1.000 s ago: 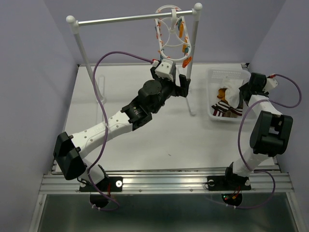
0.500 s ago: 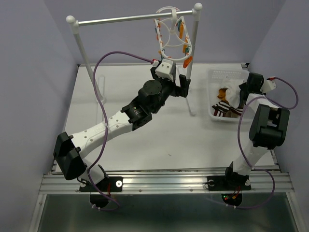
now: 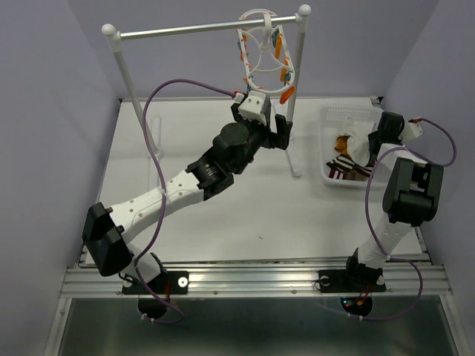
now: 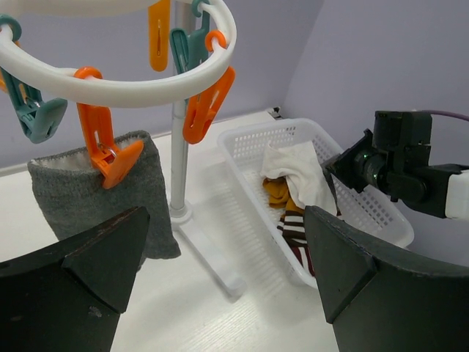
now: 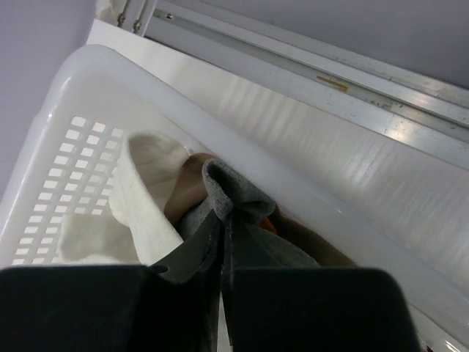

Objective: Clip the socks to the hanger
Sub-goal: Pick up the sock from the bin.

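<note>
Grey sock [image 5: 234, 192]: in the basket [image 5: 58, 139], far right of counter [image 3: 223, 215]; fold pinched in right gripper [image 5: 222, 224], the nearer one, jaws closed on it. Hanger [image 4: 146, 92] lies left and higher, on the rail [image 3: 185, 30]. Left gripper [image 4: 226, 220] hovers beneath it, jaws wide, empty.

One hanger [image 4: 132, 94], one basket [image 3: 347, 113], one rail [image 3: 185, 30]

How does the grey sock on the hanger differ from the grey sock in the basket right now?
The hanging grey sock hangs flat from an orange clip on the hanger; the basket grey sock is bunched up in the white basket. No hand touches the hanging one; the shut right hand pinches the basket one. Both are grey.
</note>
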Robot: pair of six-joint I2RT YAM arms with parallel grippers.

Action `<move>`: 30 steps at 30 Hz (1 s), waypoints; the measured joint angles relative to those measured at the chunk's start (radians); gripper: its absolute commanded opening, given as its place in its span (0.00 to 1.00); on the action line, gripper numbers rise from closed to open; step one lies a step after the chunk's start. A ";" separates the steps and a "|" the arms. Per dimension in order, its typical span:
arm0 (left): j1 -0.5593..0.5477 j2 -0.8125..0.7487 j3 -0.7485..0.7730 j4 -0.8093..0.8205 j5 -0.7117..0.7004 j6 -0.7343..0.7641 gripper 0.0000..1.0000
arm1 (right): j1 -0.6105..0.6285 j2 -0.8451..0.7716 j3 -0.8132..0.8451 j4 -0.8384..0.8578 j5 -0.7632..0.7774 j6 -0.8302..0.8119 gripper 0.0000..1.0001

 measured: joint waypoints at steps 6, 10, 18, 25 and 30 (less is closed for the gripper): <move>0.000 0.000 0.000 -0.002 0.043 0.002 0.99 | 0.000 -0.165 -0.060 0.019 0.000 -0.101 0.01; 0.000 0.000 0.000 -0.001 0.094 0.005 0.99 | 0.000 -0.314 -0.092 0.049 -0.025 -0.198 0.01; 0.000 0.000 0.000 -0.002 0.160 0.008 0.99 | 0.000 -0.517 -0.142 0.076 -0.189 -0.410 0.02; 0.002 0.000 0.000 -0.021 0.200 0.008 0.99 | -0.001 -0.563 -0.136 0.089 -0.755 -0.575 0.03; 0.019 -0.001 -0.001 -0.040 0.259 -0.001 0.99 | 0.000 -0.531 -0.061 0.013 -1.163 -0.657 0.04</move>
